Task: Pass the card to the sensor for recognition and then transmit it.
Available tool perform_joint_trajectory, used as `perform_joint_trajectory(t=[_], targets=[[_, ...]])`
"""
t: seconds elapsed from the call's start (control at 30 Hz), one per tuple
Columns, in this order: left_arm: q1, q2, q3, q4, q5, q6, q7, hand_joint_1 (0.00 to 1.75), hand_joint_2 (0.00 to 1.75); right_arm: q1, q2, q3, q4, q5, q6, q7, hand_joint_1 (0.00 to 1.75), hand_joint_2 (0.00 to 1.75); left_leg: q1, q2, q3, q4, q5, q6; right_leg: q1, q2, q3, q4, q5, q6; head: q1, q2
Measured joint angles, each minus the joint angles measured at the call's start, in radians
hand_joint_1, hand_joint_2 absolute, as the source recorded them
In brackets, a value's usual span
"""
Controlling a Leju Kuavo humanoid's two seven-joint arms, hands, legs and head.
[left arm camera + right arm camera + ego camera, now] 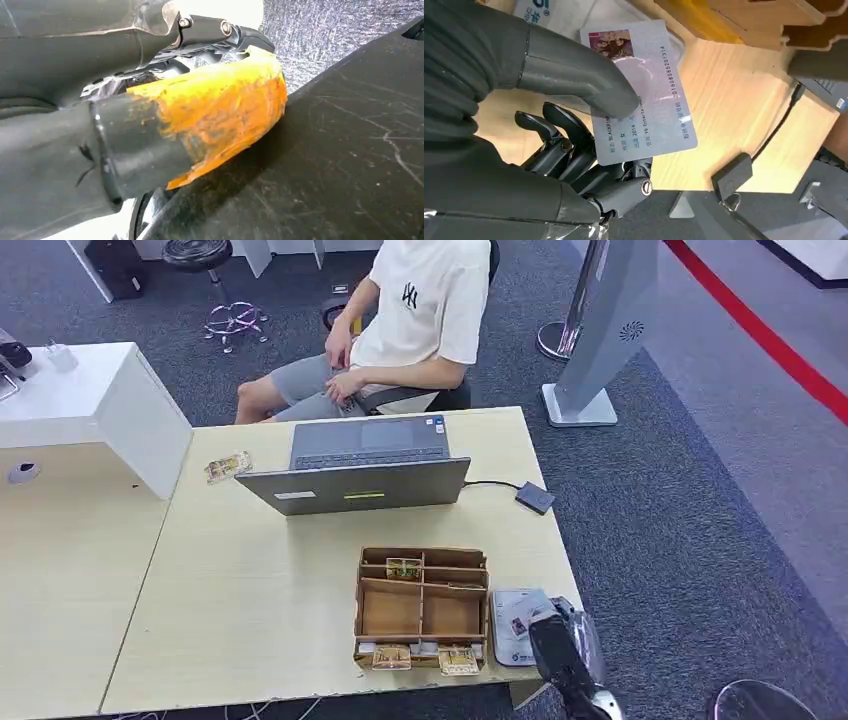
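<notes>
While the right hand (574, 130) pinched the card (644, 95) between its thick thumb and the dark fingers beneath, the card hung face up over the near right corner of the table (260, 590). Its printed side showed a small photo at one corner and rows of text. Seen from the head view, the hand (560, 640) and card (520, 625) sat just over a white sensor pad (505, 635) lying flat beside the wooden organizer (422, 608) — the pad was partly hidden by the arm.

That organizer stood immediately left of the pad, its compartments holding a few cards, 2 more at its front edge. Behind it an open grey laptop (365, 465) faced a seated person (400, 330), and a cable ran from it to a small dark box (535, 497) at the table's right edge. A loose card (227, 467) lay near the white partition (110, 405).

Whether the left hand (150, 135) was released or clenched, I could not tell — its wrist view showed an orange-wrapped thumb against dark surfaces.
</notes>
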Motion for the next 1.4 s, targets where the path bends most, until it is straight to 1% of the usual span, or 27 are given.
perform_joint_trajectory(t=[0.2, 0.43, 0.9, 1.13, 1.4], targets=[[0.000, 0.000, 0.004, 0.000, -0.004, 0.000, 0.000, 0.00, 0.00, -0.002, -0.013, 0.012, 0.019, 0.030, -0.020, 0.013, 1.75, 1.75, 0.000, 0.000, 0.000, 0.000, 0.000, 0.000, 0.000, 0.000, 0.000, 0.000, 0.000, 0.000, 0.000, 0.000], [0.000, 0.000, 0.013, 0.000, -0.013, 0.000, 0.000, 0.00, 0.00, -0.008, -0.023, 0.014, 0.039, 0.089, -0.065, 0.040, 1.75, 1.75, 0.000, 0.000, 0.000, 0.000, 0.000, 0.000, 0.000, 0.000, 0.000, 0.000, 0.000, 0.000, 0.000, 0.000], [-0.001, -0.002, 0.016, 0.000, -0.027, -0.002, 0.009, 0.00, 0.00, -0.041, -0.034, 0.014, 0.088, 0.093, -0.079, 0.042, 1.75, 1.75, 0.000, 0.000, 0.000, 0.000, 0.000, 0.000, 0.000, 0.000, 0.000, 0.000, 0.000, 0.000, 0.000, 0.000], [-0.001, -0.003, 0.016, 0.000, -0.032, -0.002, 0.011, 0.00, 0.00, -0.056, -0.035, 0.014, 0.115, 0.119, -0.093, 0.042, 1.75, 1.75, 0.000, 0.000, 0.001, 0.000, 0.000, 0.000, 0.000, 0.000, 0.001, 0.000, 0.000, 0.000, 0.000, 0.000], [-0.001, -0.004, 0.016, 0.000, -0.039, -0.002, 0.013, 0.00, 0.00, -0.080, -0.036, 0.030, 0.155, 0.181, -0.128, 0.075, 1.75, 1.75, 0.000, 0.000, 0.003, 0.000, 0.000, 0.000, 0.000, 0.001, 0.002, 0.000, 0.000, 0.000, 0.000, 0.000]])
